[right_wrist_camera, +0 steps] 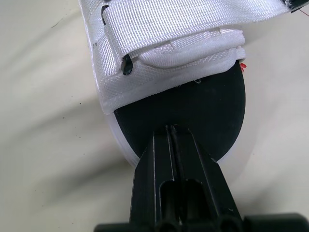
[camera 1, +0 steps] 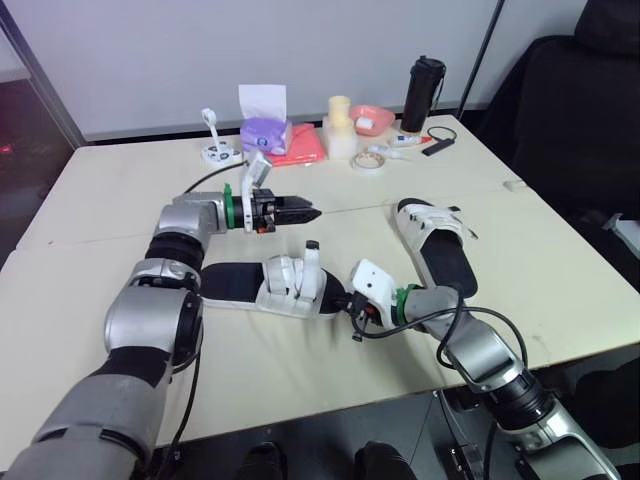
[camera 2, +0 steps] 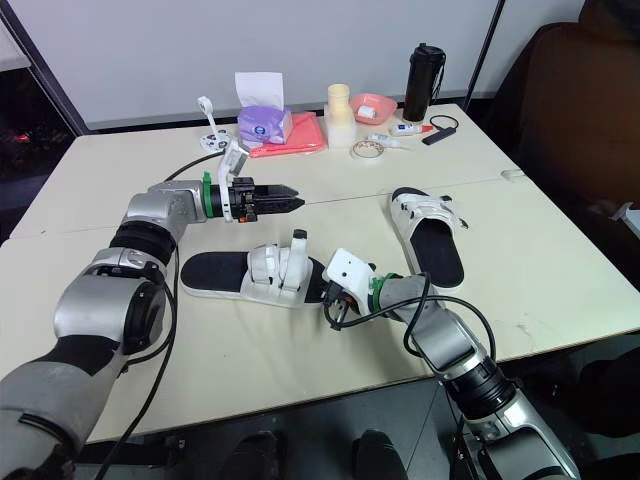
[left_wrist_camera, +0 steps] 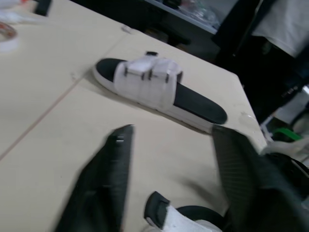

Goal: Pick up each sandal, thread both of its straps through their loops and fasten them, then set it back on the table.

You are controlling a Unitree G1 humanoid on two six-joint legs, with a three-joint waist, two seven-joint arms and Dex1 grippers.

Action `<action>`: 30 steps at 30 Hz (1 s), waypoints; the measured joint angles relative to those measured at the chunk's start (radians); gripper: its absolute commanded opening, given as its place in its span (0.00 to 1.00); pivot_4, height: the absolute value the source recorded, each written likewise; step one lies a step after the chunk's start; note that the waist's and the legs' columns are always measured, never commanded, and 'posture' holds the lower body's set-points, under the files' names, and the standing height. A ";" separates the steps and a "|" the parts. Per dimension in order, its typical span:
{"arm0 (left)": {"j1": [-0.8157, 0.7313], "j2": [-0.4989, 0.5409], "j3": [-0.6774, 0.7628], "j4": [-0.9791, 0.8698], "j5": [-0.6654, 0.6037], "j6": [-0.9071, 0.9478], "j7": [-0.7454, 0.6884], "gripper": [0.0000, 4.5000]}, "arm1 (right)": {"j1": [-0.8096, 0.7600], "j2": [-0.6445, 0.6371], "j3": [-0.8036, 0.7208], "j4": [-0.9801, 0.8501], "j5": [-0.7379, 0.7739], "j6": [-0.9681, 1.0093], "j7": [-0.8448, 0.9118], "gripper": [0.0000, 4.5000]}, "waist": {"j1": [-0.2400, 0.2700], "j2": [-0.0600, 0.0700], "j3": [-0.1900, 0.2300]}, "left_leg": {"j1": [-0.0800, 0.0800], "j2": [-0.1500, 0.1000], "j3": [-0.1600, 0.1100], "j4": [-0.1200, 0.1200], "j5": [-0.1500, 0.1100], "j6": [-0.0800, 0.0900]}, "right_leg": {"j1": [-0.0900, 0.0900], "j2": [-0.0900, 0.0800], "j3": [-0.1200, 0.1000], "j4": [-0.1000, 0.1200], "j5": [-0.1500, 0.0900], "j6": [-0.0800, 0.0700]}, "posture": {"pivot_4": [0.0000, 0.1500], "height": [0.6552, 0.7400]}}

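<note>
A black-soled sandal (camera 1: 235, 284) with white straps lies in front of me, one strap (camera 1: 312, 256) standing upright. My right gripper (right_wrist_camera: 170, 129) is shut, its tips resting over the black footbed at this sandal's rounded end, nothing between them. The second sandal (camera 1: 440, 245) lies further right; in the left wrist view its two straps (left_wrist_camera: 149, 79) lie flat across it. My left gripper (camera 1: 308, 212) hovers above the table beyond the near sandal, pointing right. Its fingers (left_wrist_camera: 108, 164) stand apart, holding nothing.
At the table's far side stand a purple tissue box (camera 1: 265, 132), a red cloth (camera 1: 300, 148), yellow cups (camera 1: 340, 125), a pink bowl (camera 1: 372, 120), a tape roll (camera 1: 368, 160) and a black bottle (camera 1: 422, 95). A dark chair (camera 1: 570, 110) stands right.
</note>
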 measured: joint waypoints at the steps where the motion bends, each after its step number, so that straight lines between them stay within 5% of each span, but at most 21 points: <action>1: 0.007 -0.002 -0.007 -0.001 0.004 0.000 -0.003 0.10 | 0.001 0.000 0.000 -0.003 0.000 0.000 -0.001 0.00 | 0.000 0.000 0.000 | 0.000 0.000 0.000 0.000 0.000 0.000 | 0.000 0.000 0.000 0.000 0.000 0.000 | 1.00 1.00; 2: 0.015 -0.004 -0.013 -0.005 0.007 -0.001 -0.006 0.00 | 0.003 0.000 -0.001 -0.005 0.000 0.000 -0.003 0.00 | 0.001 0.000 0.000 | 0.000 0.000 0.000 0.000 0.000 0.000 | 0.000 0.000 0.000 0.000 0.000 0.000 | 1.00 1.00; 30: 0.058 -0.029 -0.218 0.030 0.252 -0.278 0.037 0.00 | 0.015 0.004 0.003 -0.012 -0.001 0.001 -0.017 0.00 | 0.001 0.000 -0.001 | 0.002 0.000 0.000 0.000 0.000 0.000 | 0.002 0.000 0.000 0.001 0.000 0.000 | 1.00 1.00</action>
